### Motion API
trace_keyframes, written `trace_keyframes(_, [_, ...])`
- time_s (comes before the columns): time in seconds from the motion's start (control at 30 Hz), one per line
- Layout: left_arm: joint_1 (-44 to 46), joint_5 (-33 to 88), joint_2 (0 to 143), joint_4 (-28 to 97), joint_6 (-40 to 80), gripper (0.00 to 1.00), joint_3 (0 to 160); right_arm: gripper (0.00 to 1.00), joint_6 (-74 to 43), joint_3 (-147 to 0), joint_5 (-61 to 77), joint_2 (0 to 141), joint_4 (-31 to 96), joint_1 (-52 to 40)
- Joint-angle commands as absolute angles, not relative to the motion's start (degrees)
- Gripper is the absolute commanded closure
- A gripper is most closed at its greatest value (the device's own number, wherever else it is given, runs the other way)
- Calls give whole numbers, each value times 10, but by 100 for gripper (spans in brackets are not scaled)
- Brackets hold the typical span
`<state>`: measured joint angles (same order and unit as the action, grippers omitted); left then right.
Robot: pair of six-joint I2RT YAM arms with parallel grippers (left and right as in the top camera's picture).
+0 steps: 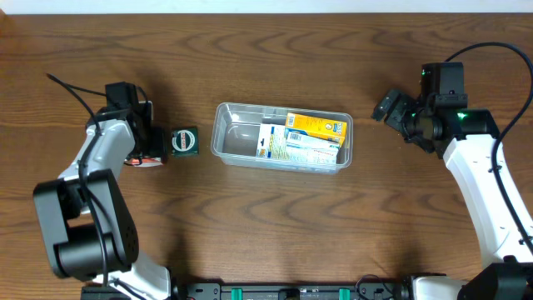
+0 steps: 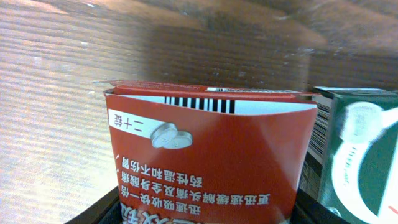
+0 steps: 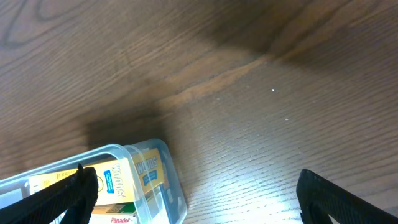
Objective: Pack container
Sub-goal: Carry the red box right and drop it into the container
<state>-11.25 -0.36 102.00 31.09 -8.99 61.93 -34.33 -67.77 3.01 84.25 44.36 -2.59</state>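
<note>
A clear, rounded-cornered rectangular plastic container [image 1: 233, 137] sits at the worktop's centre, with a yellow box [image 1: 315, 126] and white-blue boxes [image 1: 287, 148] in its right part. Near the left edge, the left gripper [image 1: 146, 150] straddles a red box [image 2: 211, 162] beside a green box [image 1: 184, 141]. Toward the right edge, the right gripper [image 1: 390, 107] hovers, fingers spread wide.

We count one clear container [image 1: 236, 137] holding what look like three boxes: one yellow box [image 1: 316, 125], one blue-and-white box [image 1: 312, 150], one white box [image 1: 269, 142]. Outside it we count two more, one red box [image 2: 211, 162] and one green box [image 1: 184, 141].
</note>
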Motion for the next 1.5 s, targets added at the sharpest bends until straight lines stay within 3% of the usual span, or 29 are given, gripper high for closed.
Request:
trace_keyframes(0.0, [-115,-4,982,319,-85,40,622,1,-351,-681,30,832,444,-23])
trace_keyframes(0.27, [-79,50,879,338,-63,39,622,1,-351,-681,30,832,444,-23])
trace_keyframes(0.6, [69,73,732,331,-25,39,622,1,-351,-681,30,832,444,-23])
trace_keyframes(0.9, [176,68,762,306,11,39,622,1,-351,-681,30,832,444,-23])
trace_keyframes(1.33, [182,69,888,272,90,39,622,1,-351,-681,30,832,444,-23])
trace_keyframes(1.4, [182,69,886,275,91,26,622,1,-351,-681,30,832,444,-23])
trace_keyframes(1.47, [182,69,880,275,103,23,622,1,-351,-681,30,832,444,-23])
